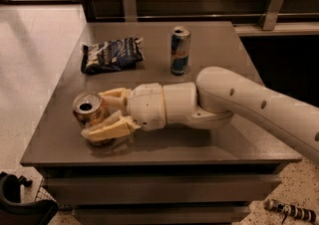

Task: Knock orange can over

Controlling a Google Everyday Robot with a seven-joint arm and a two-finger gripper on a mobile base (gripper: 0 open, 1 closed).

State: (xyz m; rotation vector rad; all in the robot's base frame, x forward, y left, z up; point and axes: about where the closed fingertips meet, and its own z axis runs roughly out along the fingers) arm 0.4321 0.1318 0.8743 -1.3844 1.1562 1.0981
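Gripper (98, 114) sits low over the table (209, 144), fingers closed. The orange can (88, 109) stands between its fingertips. A blue-and-silver can (180, 51) is well beyond.

Non-task items on the grey table (214, 144)
Dark chip bag (112, 55) lies flat at rear left; blue-and-silver can (180, 51) stands upright to its right, apart from it. Both sit beyond the gripper (94, 113), which is positioned front-left.

The arm (259, 104) is smooth, rounded white tubing with small dark screw holes. Its thick white wrist (149, 105) ends in the hand (97, 114), low over the desk's (219, 40) front left, with two cream-yellow fingers (112, 128).
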